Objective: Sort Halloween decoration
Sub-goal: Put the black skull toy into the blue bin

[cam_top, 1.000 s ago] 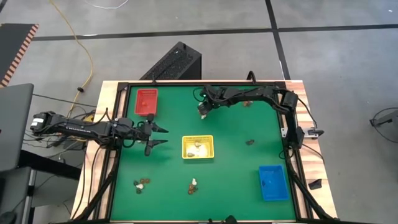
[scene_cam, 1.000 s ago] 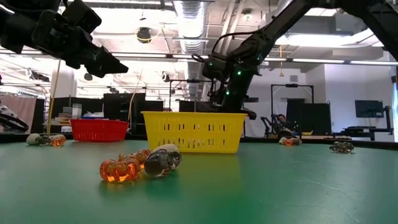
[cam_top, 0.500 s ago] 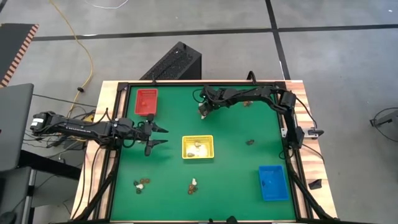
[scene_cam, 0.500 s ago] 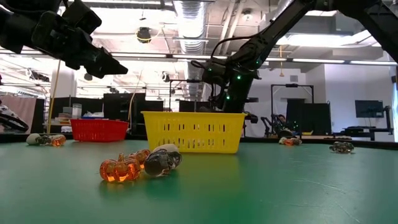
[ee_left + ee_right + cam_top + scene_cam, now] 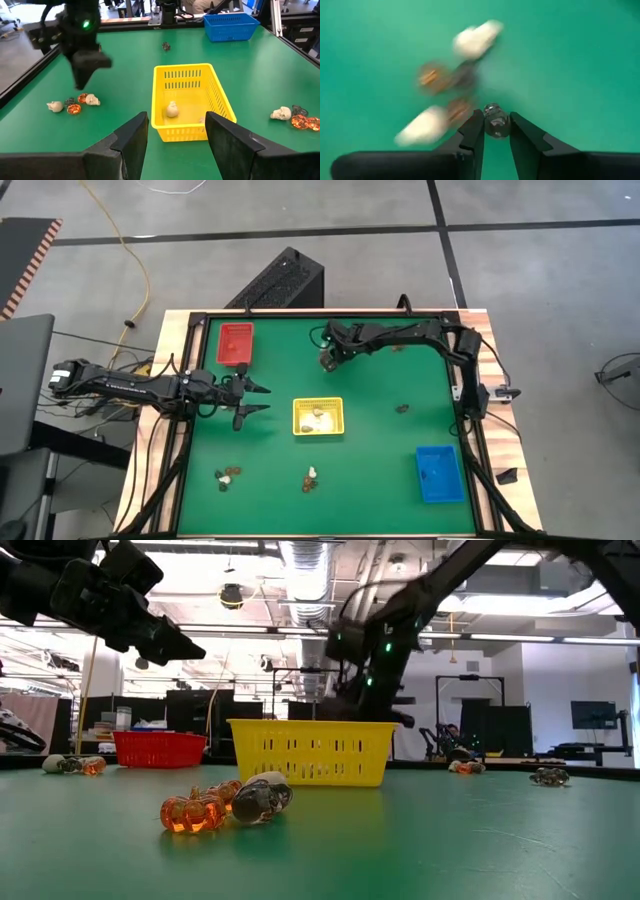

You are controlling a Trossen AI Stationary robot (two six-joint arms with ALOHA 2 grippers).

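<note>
My right gripper (image 5: 328, 360) hangs over the table's far middle, shut on a small dark grey trinket (image 5: 496, 122). Below it, a cluster of cream and orange trinkets (image 5: 75, 104) lies on the green mat, blurred in the right wrist view (image 5: 451, 80). My left gripper (image 5: 255, 399) is open and hovers above the mat left of the yellow tray (image 5: 318, 417), touching nothing. The yellow tray holds cream trinkets (image 5: 172, 109). More trinkets lie near the table's near edge (image 5: 228, 476) (image 5: 311, 477), and a black one (image 5: 402, 408) lies right of the yellow tray. My right gripper pinches the dark grey trinket (image 5: 496, 125) between its two fingers, at their free ends. The fingers come from above, pointing down. The trinket looks lifted off the mat above the cluster.
A red tray (image 5: 235, 343) stands at the far left and a blue tray (image 5: 438, 473) at the near right. Another trinket (image 5: 398, 348) lies near the far edge under the right arm. Bare green mat spreads between the trays.
My right gripper has risen from the far cluster, shut on the small dark trinket, and it blurs in the low view. My left arm has kept still.
</note>
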